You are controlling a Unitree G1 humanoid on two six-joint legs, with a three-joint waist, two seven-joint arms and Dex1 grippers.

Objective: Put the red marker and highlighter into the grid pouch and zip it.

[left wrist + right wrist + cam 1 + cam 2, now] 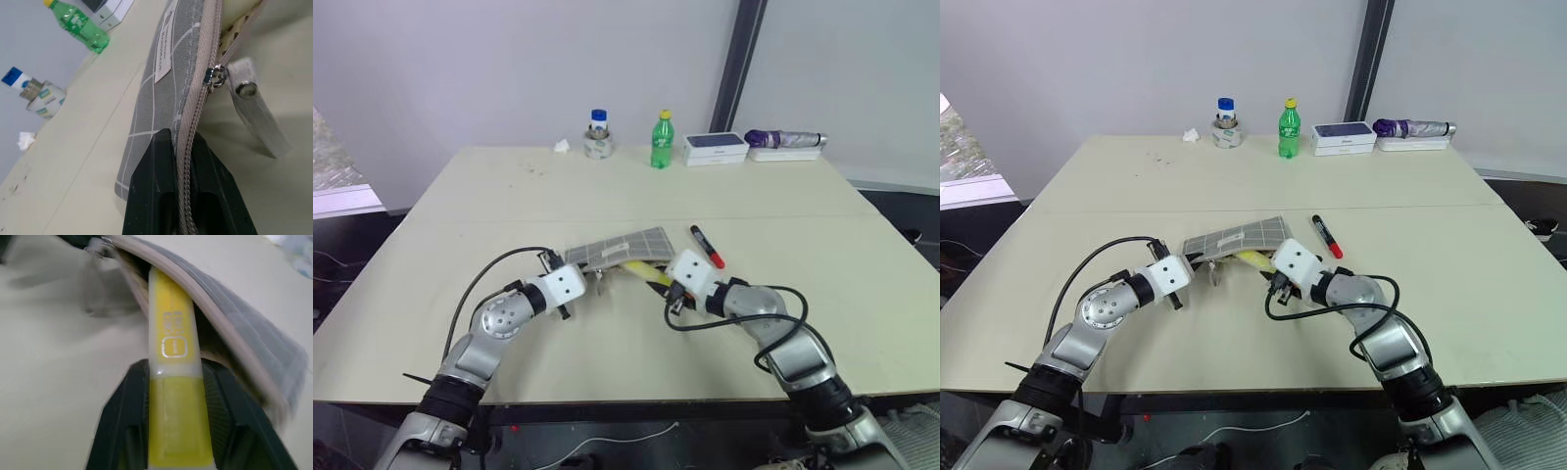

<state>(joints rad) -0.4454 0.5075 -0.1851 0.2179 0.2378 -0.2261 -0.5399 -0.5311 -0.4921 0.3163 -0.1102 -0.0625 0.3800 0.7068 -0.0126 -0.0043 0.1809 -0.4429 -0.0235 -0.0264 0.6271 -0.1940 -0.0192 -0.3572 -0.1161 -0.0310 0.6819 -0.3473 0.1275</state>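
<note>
Along the far edge of the pale surface [509, 211] stood a row of things: a crumpled white scrap [562, 147], a small blue-capped jar [598, 134], and a green bottle [662, 140] with a yellow cap. Beside the bottle lay a white box [715, 148] with a dark top, then a folded purple umbrella [785, 139] on a white tray [783, 154].

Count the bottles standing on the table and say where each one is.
2. The green bottle stands at the far edge beside the white box. A blue-capped bottle stands to its left, near a crumpled tissue. None seems hidden.
</note>
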